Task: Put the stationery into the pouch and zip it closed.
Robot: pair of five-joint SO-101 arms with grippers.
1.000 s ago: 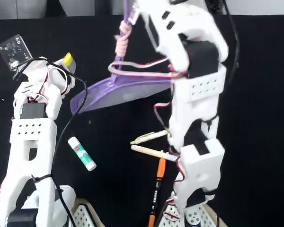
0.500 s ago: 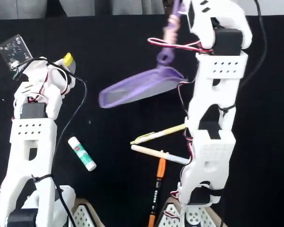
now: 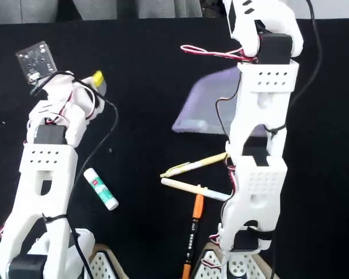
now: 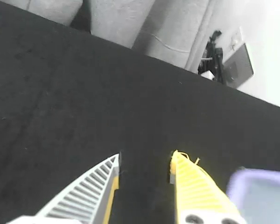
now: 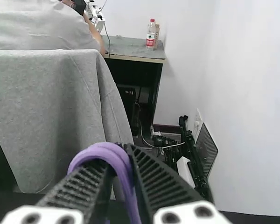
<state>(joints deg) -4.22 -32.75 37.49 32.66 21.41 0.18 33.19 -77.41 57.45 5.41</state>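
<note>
Toward the worktop's left edge, the left arm has its jaws spread and empty. The glue stick lies nearer the front edge, slanting. Mid-front lie the pens. Farther back, the right arm pinches in its jaws the purple strap of the pouch.

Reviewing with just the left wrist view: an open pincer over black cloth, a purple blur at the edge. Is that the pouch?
Observer: Yes, the pouch; the right pincer is shut on its purple loop.
Operator: Is the stationery packed?
Observer: Not all: the high view shows a glue stick, yellow pen, white pen and orange marker lying on the table.
Operator: Which lies nearest my arm?
Observer: The glue stick, just beside the left arm.
</note>
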